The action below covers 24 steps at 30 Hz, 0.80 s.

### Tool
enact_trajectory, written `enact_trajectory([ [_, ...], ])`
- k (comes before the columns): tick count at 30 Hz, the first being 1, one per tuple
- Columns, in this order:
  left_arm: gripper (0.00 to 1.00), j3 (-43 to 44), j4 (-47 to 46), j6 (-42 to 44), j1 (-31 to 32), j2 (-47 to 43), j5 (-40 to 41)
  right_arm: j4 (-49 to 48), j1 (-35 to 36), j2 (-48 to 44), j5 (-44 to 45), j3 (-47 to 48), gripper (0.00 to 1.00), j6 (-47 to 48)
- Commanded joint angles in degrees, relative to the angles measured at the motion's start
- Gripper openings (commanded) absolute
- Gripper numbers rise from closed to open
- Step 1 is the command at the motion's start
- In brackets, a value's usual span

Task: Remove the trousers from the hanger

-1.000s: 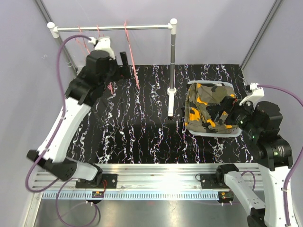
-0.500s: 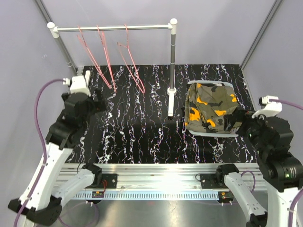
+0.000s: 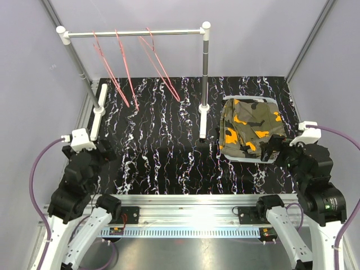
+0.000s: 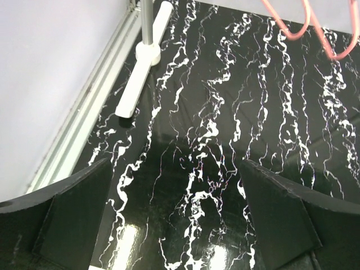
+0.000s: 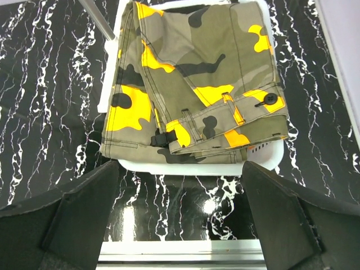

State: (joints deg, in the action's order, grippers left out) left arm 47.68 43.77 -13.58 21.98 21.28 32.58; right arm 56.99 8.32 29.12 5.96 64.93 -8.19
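Note:
The trousers are a folded olive camouflage garment with orange and black patches, lying in a white tray at the right. Three pink wire hangers hang bare on the rail. My left gripper is open over the mat at the near left, far from the hangers; the left wrist view shows it empty, with a hanger loop at the top. My right gripper is open just short of the tray's near rim; the right wrist view shows the trousers beyond the open gripper.
The clothes rack has a silver rail, a right post with a white foot mid-table, and a left foot, also seen as the white foot. A black marbled mat covers the table. A metal rail lines the near edge.
My left arm has drawn back from the hangers to the near left corner. My right arm has pulled away from the trousers toward the near edge. The hangers swing slightly.

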Motion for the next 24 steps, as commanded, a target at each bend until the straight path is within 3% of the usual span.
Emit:
enact_trajectory([
  [1,0.99,-2.94,-5.44,0.84,-0.18,-3.61,-3.56,-6.19,0.47,-1.88,-2.44,-1.82,1.0,1.5],
  [24,0.99,-2.94,-3.43,-2.32,-0.18,-4.31,1.79,-9.97,0.47,-3.37,-4.11,-4.19,1.0,1.15],
])
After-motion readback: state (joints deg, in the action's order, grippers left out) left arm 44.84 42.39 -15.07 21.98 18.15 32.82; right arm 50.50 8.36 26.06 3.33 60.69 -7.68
